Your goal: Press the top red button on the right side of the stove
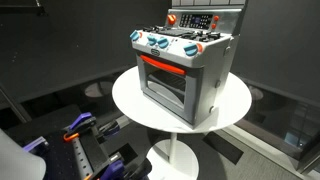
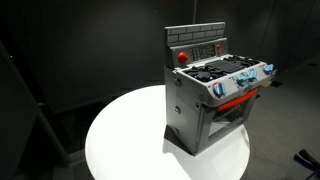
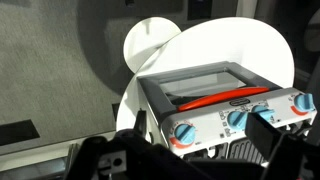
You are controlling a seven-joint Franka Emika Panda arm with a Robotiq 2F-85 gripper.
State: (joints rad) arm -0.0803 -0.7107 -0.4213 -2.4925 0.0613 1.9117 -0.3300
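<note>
The stove (image 1: 185, 70) is a small grey-silver toy with a red-trimmed glass oven door and stands on a round white table (image 1: 130, 100). It shows in both exterior views (image 2: 210, 100). Blue-white knobs (image 1: 160, 42) line its front panel, with small red marks beside them. A larger red button (image 1: 171, 18) sits on the upright back panel, also seen in an exterior view (image 2: 182, 57). In the wrist view the stove (image 3: 215, 95) lies just beyond my gripper (image 3: 185, 150). The gripper's dark fingers stand wide apart and empty, above the knob panel (image 3: 240, 115). The gripper shows in neither exterior view.
The table's white foot (image 3: 150, 40) shows on the dark floor. Blue-handled tools (image 1: 80, 125) lie on dark equipment low beside the table. Dark curtains surround the scene.
</note>
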